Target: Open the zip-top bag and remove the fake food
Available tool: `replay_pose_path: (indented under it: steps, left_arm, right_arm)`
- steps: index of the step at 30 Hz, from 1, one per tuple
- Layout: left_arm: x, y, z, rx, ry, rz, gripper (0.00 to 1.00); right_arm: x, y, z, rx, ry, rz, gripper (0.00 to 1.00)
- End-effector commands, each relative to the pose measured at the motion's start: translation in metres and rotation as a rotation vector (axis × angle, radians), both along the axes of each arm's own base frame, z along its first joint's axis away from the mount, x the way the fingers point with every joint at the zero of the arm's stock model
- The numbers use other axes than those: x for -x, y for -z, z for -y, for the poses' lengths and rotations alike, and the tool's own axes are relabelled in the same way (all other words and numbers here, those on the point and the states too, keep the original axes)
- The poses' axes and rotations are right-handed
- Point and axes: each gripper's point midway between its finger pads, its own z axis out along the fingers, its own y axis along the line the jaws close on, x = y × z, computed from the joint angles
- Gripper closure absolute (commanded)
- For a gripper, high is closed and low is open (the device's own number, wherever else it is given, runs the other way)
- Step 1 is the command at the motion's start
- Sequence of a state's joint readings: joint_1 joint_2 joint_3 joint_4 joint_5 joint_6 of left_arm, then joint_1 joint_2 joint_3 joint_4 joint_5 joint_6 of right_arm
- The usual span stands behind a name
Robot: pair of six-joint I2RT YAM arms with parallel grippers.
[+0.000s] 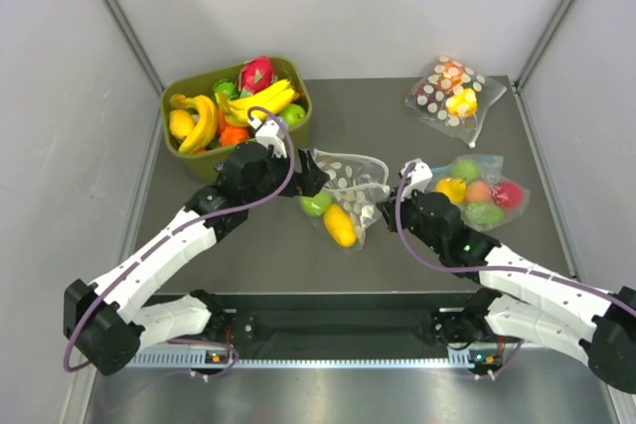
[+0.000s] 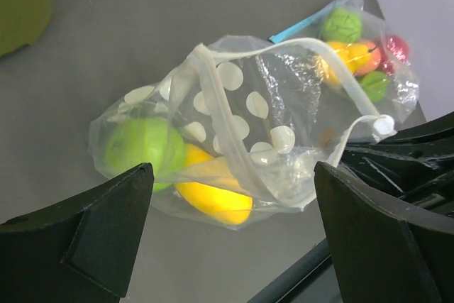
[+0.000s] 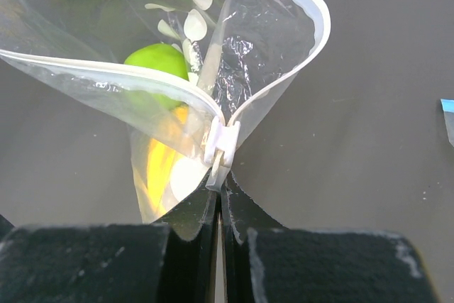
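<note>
zip-top bag | 2 fake food inside | left claw spread | right claw pinching it

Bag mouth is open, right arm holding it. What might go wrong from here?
1. The right gripper pinches the zip-top bag only at its corner by the slider; a tug may slip it free.
2. The green apple and yellow fruit lie deep, so the open left gripper may snag film instead.

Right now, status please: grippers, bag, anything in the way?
Left gripper open; right gripper shut on zip-top bag. Mouth open, green apple, yellow fruit inside. Plain bag nearby.
</note>
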State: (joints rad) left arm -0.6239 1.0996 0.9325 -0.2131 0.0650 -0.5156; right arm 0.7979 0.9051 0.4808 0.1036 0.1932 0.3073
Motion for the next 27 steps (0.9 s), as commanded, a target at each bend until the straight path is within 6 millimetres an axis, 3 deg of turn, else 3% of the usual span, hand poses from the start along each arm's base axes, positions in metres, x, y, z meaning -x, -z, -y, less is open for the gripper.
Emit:
replay_pose_path:
  steps: [1, 5, 7, 9, 11, 13, 14, 16, 20, 22, 25, 27]
  left_arm:
    - [-0.002, 0.004, 0.008, 0.021, 0.021, -0.005, 0.01]
    - [-0.005, 0.023, 0.011, -0.015, 0.025, -0.043, 0.02]
    - [-0.007, 0.032, 0.01, -0.031, 0.017, -0.055, 0.26]
    - [-0.009, 0.036, 0.007, -0.045, 0.0, -0.06, 0.65]
    - [-0.01, 0.042, 0.005, -0.065, -0.007, -0.064, 0.77]
    - [-0.012, 0.046, 0.003, -0.086, -0.015, -0.067, 0.87]
    - [-0.011, 0.049, 0.002, -0.095, -0.014, -0.072, 0.9]
    - [-0.011, 0.049, 0.001, -0.107, -0.009, -0.066, 1.0]
    - [-0.007, 0.046, 0.001, -0.132, 0.025, -0.055, 1.0]
    - [-0.005, 0.044, -0.001, -0.148, 0.038, -0.05, 1.0]
    - [0.0, 0.042, -0.003, -0.151, 0.05, -0.047, 1.0]
    - [0.002, 0.041, -0.003, -0.15, 0.057, -0.041, 1.0]
  right_arm:
    - [-0.002, -0.026, -0.01, -0.049, -0.016, 0.051, 1.0]
    - [-0.001, -0.027, -0.011, -0.047, -0.022, 0.057, 1.0]
    - [0.0, -0.027, -0.011, -0.044, -0.027, 0.057, 1.0]
    - [0.002, -0.028, -0.009, -0.039, -0.028, 0.056, 0.98]
    - [0.003, -0.033, -0.007, -0.032, -0.034, 0.06, 0.89]
    - [0.008, -0.034, -0.002, 0.025, -0.047, 0.038, 0.72]
    - [0.011, -0.038, 0.001, 0.033, -0.052, 0.045, 0.59]
    - [0.017, -0.046, 0.008, 0.074, -0.069, 0.055, 0.51]
    - [0.024, -0.088, 0.021, 0.058, -0.069, 0.137, 0.36]
    - [0.022, -0.112, 0.023, 0.043, -0.066, 0.187, 0.33]
    - [0.011, -0.128, 0.019, 0.062, -0.058, 0.217, 0.31]
    - [-0.003, -0.123, 0.009, 0.099, -0.07, 0.215, 0.31]
